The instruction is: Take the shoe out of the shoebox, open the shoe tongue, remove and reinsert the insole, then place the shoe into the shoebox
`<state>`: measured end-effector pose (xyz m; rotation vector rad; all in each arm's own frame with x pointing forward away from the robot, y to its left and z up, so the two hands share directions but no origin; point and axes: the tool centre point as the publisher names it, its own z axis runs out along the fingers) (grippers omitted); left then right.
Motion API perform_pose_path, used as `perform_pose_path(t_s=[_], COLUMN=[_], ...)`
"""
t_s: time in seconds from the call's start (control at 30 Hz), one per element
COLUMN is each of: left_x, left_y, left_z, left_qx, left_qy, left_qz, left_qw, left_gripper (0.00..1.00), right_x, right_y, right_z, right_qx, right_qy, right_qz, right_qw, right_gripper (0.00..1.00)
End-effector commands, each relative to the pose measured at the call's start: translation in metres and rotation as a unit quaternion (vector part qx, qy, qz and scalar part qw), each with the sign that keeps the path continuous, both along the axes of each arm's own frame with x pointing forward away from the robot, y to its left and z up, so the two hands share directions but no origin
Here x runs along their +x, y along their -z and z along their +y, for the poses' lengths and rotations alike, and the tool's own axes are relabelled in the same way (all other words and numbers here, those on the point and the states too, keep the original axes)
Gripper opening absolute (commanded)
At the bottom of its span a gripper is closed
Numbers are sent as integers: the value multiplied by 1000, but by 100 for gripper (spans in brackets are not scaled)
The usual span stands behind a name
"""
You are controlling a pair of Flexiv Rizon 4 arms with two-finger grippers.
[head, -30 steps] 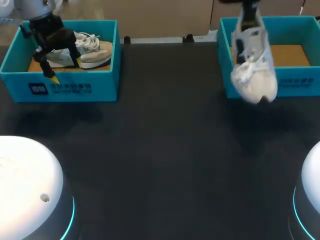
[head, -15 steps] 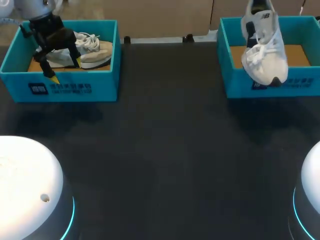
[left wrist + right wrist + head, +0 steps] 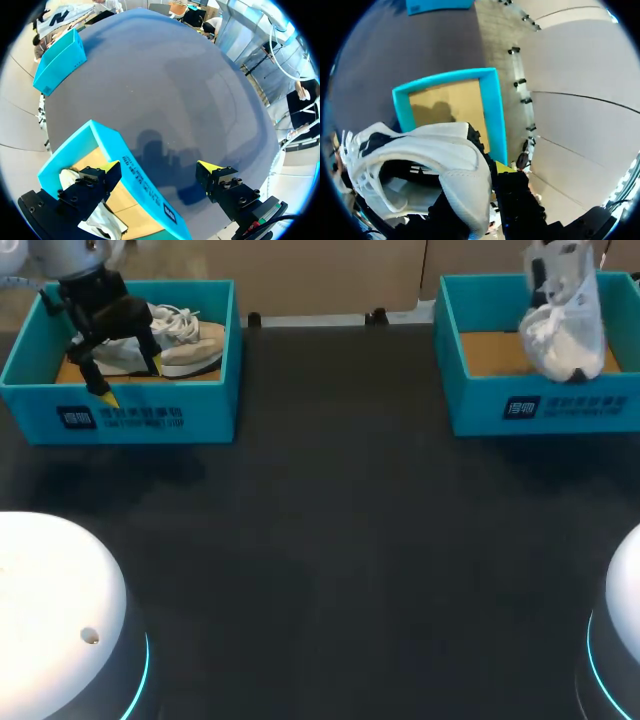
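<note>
A white shoe hangs toe-down over the right teal shoebox. My right gripper is shut on its heel collar; one finger is hidden inside the shoe, and the box's brown floor lies below. A second, beige shoe lies in the left teal shoebox. My left gripper stands open astride that box's front wall, one finger inside beside the shoe's laces and the other finger outside over the table.
The dark table spreads between the two boxes. Two white round arm bases stand at the near corners. The right box shows far ahead of my left gripper.
My right arm has carried the white shoe back and to the right, from in front of the right box to above its inside. The left arm has stayed still.
</note>
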<state>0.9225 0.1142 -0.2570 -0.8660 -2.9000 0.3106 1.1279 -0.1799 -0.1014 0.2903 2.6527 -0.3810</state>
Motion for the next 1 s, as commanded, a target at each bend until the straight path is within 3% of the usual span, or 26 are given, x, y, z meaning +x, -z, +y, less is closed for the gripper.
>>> perform_pose_path(t_s=[0.03,0.37,0.43,0.53,0.6,0.7,0.8,0.83,0.87,1.0], left_x=[1,1,1,1,1,1,1,1,1,1], left_y=[0,0,0,0,0,0,0,0,0,0], left_z=[0,0,0,0,0,0,0,0,0,0], left_qx=[1,1,1,1,1,1,1,1,1,1], left_qy=[1,1,1,1,1,1,1,1,1,1], left_qz=[1,1,1,1,1,1,1,1,1,1], left_qw=[1000,1000,1000,1000,1000,1000,1000,1000,1000,1000], left_gripper=[100,100,100,100,100,100,100,100,100,100], right_x=[29,59,62,64,61,52,44,41,35,35], right_y=[4,11,16,17,14,10,11,13,19,19], right_z=[-21,-36,-44,-60,-75,-93,-107,-115,-126,-126], right_qx=[27,23,24,38,53,91,94,109,115,115], right_qy=[-39,-78,-53,58,170,265,349,389,451,451], right_qz=[13,32,29,4,-21,-70,-83,-74,-56,-56], right_qw=[999,996,998,998,984,957,929,912,883,883], right_gripper=[0,0,0,0,0,0,0,0,0,0])
